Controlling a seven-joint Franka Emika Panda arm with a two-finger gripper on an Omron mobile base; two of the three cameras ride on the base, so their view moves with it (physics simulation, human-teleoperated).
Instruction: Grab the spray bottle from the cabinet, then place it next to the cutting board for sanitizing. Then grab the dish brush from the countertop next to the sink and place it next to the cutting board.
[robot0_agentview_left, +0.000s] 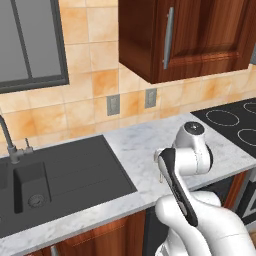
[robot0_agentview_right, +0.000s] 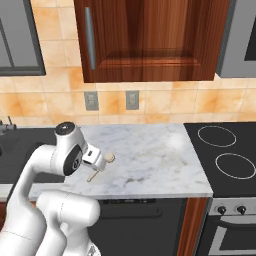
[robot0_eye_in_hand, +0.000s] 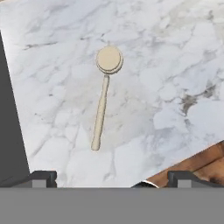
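We see the gripper (robot0_eye_in_hand: 109, 178) w/ jaws spread wide, the two dark fingertips (robot0_eye_in_hand: 43, 177) far apart at the bottom of the hand view, nothing between them, touching nothing. It hangs over the dish brush (robot0_eye_in_hand: 103, 98), which lies flat on the white marble countertop (robot0_eye_in_hand: 175, 57), apart from the tips.

Brush's long axis in the hand view runs roughly bottom to top, leaning slightly: round flat head (robot0_eye_in_hand: 109, 59) at the far end, thin handle pointing back toward the gripper. In the right base view the brush (robot0_agentview_right: 101, 166) sits near the worktop's front edge, head toward the back-right, handle end toward the front edge; the arm's wrist partly covers it.

Around: dark grey sink (robot0_agentview_left: 60, 175) along the worktop's left side w/ a slim steel tap (robot0_agentview_left: 9, 140); black cooktop (robot0_agentview_right: 225, 150) at the right end; dark wooden wall unit (robot0_agentview_right: 150, 40) w/ steel bar handle above; two wall outlets (robot0_agentview_right: 111, 100) on the tiled backsplash.
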